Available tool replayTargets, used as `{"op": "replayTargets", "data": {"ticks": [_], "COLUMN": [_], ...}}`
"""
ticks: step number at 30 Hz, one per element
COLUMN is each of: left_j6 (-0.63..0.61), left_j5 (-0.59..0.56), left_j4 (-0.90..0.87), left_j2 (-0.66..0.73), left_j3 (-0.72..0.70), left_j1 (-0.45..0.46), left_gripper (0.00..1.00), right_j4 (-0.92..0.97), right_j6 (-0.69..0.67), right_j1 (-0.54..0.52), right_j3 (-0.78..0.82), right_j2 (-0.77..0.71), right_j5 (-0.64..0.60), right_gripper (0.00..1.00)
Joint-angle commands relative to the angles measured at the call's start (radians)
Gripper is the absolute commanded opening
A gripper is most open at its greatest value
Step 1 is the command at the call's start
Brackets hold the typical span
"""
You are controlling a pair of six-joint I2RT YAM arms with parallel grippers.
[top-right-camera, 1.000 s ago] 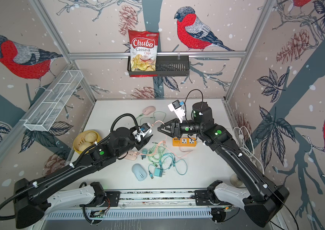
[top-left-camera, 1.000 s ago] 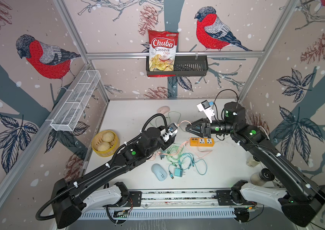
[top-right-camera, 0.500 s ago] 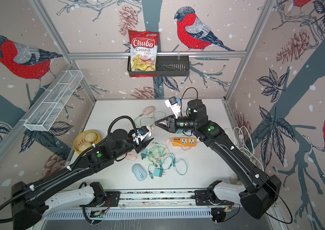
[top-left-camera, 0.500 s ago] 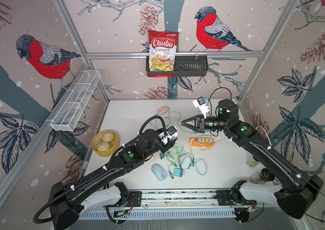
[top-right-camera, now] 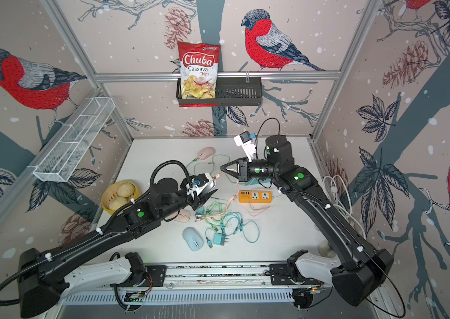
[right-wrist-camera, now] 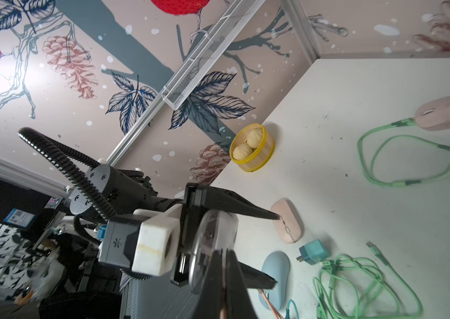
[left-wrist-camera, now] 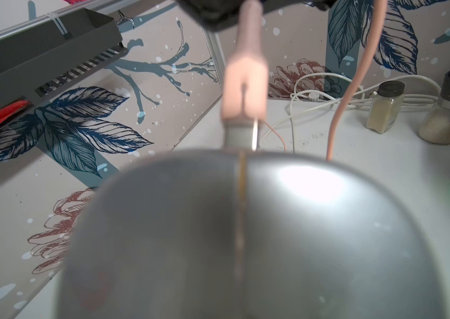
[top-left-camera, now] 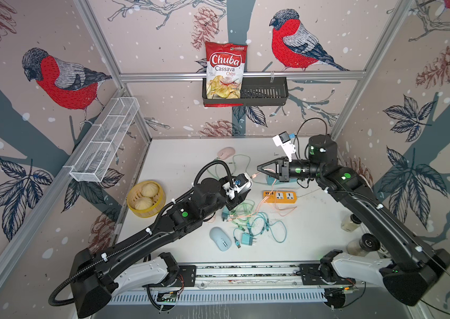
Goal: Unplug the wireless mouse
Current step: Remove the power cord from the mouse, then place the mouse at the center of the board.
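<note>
The wireless mouse is pale grey and is held above the table in my left gripper, whose fingers clamp its sides. In the left wrist view the mouse fills the lower half. A pink plug meets its front edge with a short metal tip showing. I cannot tell whether the tip is still seated. My right gripper is shut on that plug, and a sliver of pink shows between its fingers. The pink cable hangs down toward the table.
An orange power strip, tangled green and teal cables, a teal charger and a blue mouse lie mid-table. Pink mice sit at the back and under my left arm. A bun basket stands left, jars right.
My right gripper's jaws have closed on the pink plug, and that arm has risen slightly toward the back. The left arm with the mouse has hardly moved.
</note>
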State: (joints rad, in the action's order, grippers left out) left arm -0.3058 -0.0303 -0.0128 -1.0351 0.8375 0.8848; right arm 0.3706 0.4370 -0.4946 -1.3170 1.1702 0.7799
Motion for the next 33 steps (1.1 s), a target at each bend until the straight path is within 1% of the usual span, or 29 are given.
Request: {"op": "replayTargets", "data": {"ticks": [1,3,7,8,10,11,12,14,15,17,20,21,23,25,28,30,32,33], "left_j6": [-0.007,-0.008,-0.013,-0.007,0.038,0.052,0.074,0.159,0.21,0.313,0.482,0.52,0.555,0.573,0.557,0.547,0.549,0.554], "left_j5": [-0.02,-0.025,-0.031,-0.055,-0.2,-0.239,-0.236,-0.178,-0.162,-0.167,-0.134,-0.113,-0.075,-0.08,-0.153,-0.153,-0.13,-0.121], "left_j4": [-0.038,-0.038,-0.05,-0.056,-0.078,-0.093,-0.112,-0.137,-0.139,-0.145,-0.192,-0.212,-0.24,-0.281,-0.355,-0.38,-0.382,-0.379], "left_j2": [0.004,0.0,-0.021,-0.03,-0.07,-0.089,-0.116,-0.164,-0.19,-0.24,-0.339,-0.382,-0.465,-0.563,-0.716,-0.79,-0.838,-0.853], "left_j3": [-0.011,-0.009,0.01,0.016,0.035,0.046,0.06,0.094,0.111,0.14,0.204,0.222,0.246,0.275,0.324,0.34,0.337,0.331], "left_j1": [-0.003,-0.003,-0.003,-0.003,-0.008,-0.023,-0.063,-0.168,-0.22,-0.317,-0.48,-0.527,-0.604,-0.653,-0.682,-0.685,-0.685,-0.686], "left_gripper": [0.0,0.0,0.0,0.0,0.0,0.0,0.0,0.0,0.0,0.0,0.0,0.0,0.0,0.0,0.0,0.0,0.0,0.03], "right_j4": [-0.022,-0.013,-0.022,-0.021,-0.013,-0.007,0.001,0.009,0.008,-0.002,-0.02,-0.025,-0.029,-0.028,-0.025,-0.02,-0.014,-0.009], "right_j6": [-0.032,-0.035,-0.029,-0.029,-0.033,-0.038,-0.045,-0.056,-0.059,-0.06,-0.058,-0.059,-0.066,-0.079,-0.099,-0.11,-0.123,-0.13], "right_j1": [0.062,0.067,0.071,0.071,0.072,0.072,0.071,0.07,0.068,0.063,0.055,0.054,0.052,0.051,0.053,0.054,0.054,0.055], "right_j3": [-0.022,-0.021,0.006,0.01,0.017,0.021,0.026,0.036,0.045,0.061,0.086,0.093,0.107,0.122,0.145,0.152,0.157,0.157], "right_j2": [-0.036,-0.033,-0.042,-0.043,-0.041,-0.041,-0.041,-0.041,-0.043,-0.05,-0.068,-0.075,-0.087,-0.102,-0.123,-0.131,-0.136,-0.137], "right_j5": [-0.049,-0.027,-0.033,-0.032,-0.039,-0.046,-0.056,-0.072,-0.076,-0.076,-0.076,-0.076,-0.079,-0.085,-0.1,-0.106,-0.109,-0.112], "right_gripper": [0.0,0.0,0.0,0.0,0.0,0.0,0.0,0.0,0.0,0.0,0.0,0.0,0.0,0.0,0.0,0.0,0.0,0.0]}}
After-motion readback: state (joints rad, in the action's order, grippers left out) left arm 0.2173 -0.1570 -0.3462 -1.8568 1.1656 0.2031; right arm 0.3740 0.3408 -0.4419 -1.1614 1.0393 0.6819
